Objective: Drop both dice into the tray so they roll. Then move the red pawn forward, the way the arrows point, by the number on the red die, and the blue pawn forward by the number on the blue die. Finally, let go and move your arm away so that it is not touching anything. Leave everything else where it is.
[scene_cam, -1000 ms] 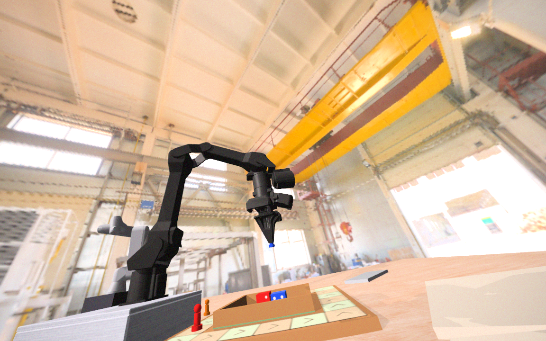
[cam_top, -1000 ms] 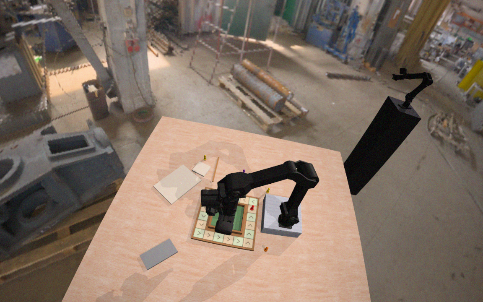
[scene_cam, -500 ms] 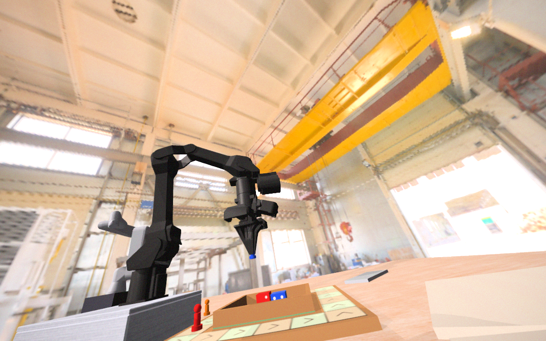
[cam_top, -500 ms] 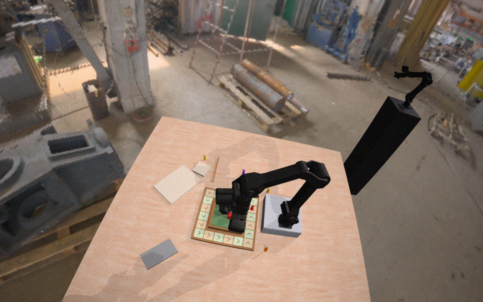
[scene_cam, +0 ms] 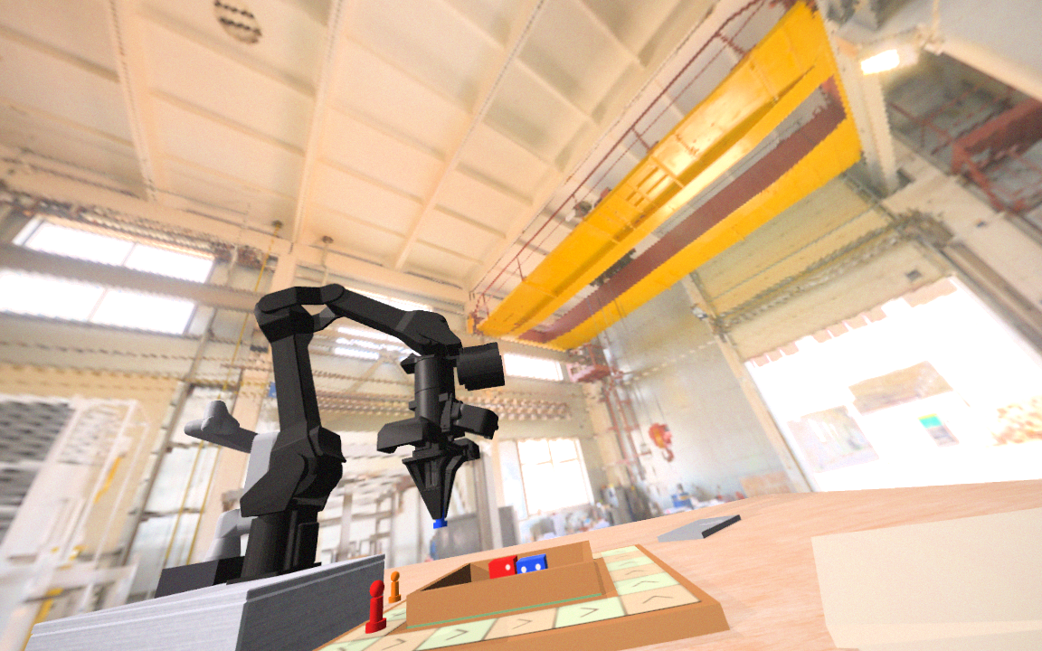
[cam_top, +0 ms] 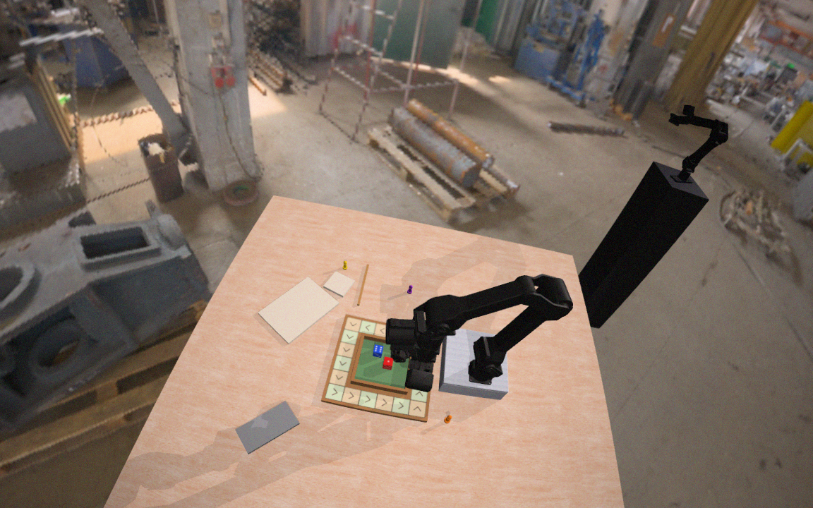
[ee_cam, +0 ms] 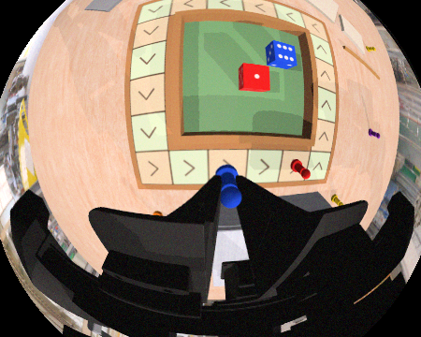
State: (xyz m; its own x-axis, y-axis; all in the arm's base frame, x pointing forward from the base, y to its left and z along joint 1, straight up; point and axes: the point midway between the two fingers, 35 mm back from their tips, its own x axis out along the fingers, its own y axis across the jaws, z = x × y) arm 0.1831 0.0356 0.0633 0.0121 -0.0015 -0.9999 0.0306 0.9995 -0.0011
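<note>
My gripper [scene_cam: 439, 518] [ee_cam: 227, 182] is shut on the blue pawn [scene_cam: 439, 524] [ee_cam: 230, 196] and holds it upright, above the board's row nearest my base. The red pawn [scene_cam: 375, 608] [ee_cam: 299, 168] stands on that row, one square before the corner at the right of the wrist view; the arm hides it in the top view. The red die [cam_top: 388, 363] [scene_cam: 500, 567] [ee_cam: 254, 78] lies in the tray [cam_top: 376, 384] [ee_cam: 173, 75] with one pip up. The blue die [cam_top: 377, 350] [scene_cam: 532, 565] [ee_cam: 282, 54] lies beside it with six pips up.
An orange pawn [cam_top: 448, 418] [scene_cam: 394, 587] stands off the board. A purple pawn [cam_top: 409, 289] [ee_cam: 373, 134] and yellow pawns [cam_top: 345, 266] [ee_cam: 337, 200] stand on the other side. A stick [cam_top: 363, 283], cream slabs [cam_top: 298, 309] [cam_top: 339, 283] and a grey slab [cam_top: 267, 427] lie around the table.
</note>
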